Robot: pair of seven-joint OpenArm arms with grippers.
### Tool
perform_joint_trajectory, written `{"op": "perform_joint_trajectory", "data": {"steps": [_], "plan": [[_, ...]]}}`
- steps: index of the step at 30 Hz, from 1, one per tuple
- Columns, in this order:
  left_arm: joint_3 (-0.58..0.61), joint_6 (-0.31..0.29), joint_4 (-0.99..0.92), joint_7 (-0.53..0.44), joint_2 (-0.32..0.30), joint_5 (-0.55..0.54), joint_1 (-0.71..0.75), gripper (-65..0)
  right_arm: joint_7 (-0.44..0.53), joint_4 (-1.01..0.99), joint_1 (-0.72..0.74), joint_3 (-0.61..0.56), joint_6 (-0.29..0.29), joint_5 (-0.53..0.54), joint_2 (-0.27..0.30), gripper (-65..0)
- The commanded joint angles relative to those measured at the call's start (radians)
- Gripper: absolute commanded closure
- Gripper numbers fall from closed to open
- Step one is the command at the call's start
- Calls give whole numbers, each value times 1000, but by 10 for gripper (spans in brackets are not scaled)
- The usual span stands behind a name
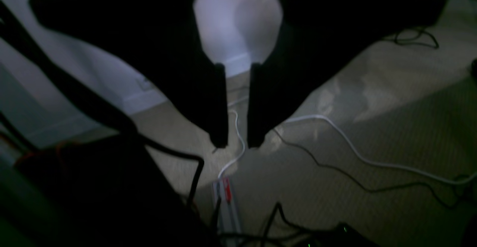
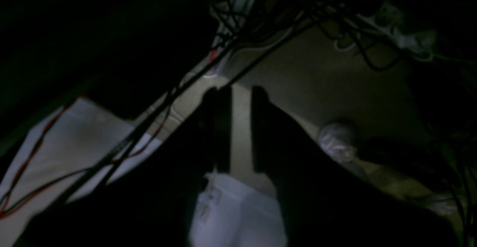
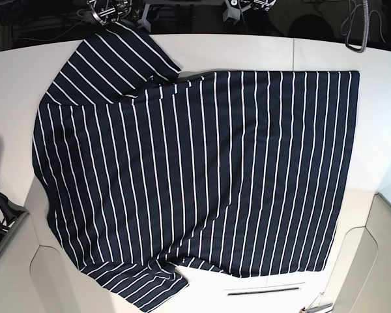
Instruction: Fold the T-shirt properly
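Two sets of fingers, left (image 1: pixel 236 142) and right (image 2: pixel 238 90), hang slightly parted and empty off the table (image 3: pixel 247 49); the rumpled T-shirt (image 3: pixel 195 176) risks folding crooked.

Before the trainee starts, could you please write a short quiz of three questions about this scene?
1. True or false: the dark navy fabric T-shirt with white stripes is already folded in half.
2. The jaws of the left gripper and the right gripper hold: A the shirt, B a cable, C nothing.
3. Fill in: the shirt lies on a ___ table.
Key: 1 false; 2 C; 3 white.
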Motion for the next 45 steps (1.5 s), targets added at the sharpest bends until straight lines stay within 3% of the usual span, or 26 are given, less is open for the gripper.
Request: {"op": "perform_joint_trajectory", "data": {"steps": [1, 7, 13, 18, 23, 29, 35, 42, 45], "plan": [[2, -9, 5, 18, 0, -5, 0, -101, -14, 10, 0, 1, 12, 5, 2, -81], [2, -9, 5, 92, -1, -49, 0, -101, -106, 67, -1, 1, 12, 5, 2, -81], [2, -10, 16, 95, -2, -43, 16, -101, -223, 131, -1, 1, 11, 58, 3, -81], [2, -11, 89, 103, -25, -3, 55, -101, -261, 134, -17, 1, 11, 79, 4, -81], [2, -75, 230, 105, -82, -3, 148, -102, -261, 164, -89, 1, 21, 92, 23, -81], [-17, -62, 451, 195, -119, -39, 284, -102, -348, 335, -216, 2, 74, 279, 65, -81], [-114, -63, 647, 206, -119, -42, 420, -102, -483, 550, -335, 2, 75, 389, 95, -81], [-233, -170, 898, 303, -119, -163, 546, -102, -605, 812, -463, 2, 76, 513, 145, -81], [-279, -171, 1009, 356, -119, -209, 606, -102, -629, 940, -525, 7, 113, 561, 167, -81]]}}
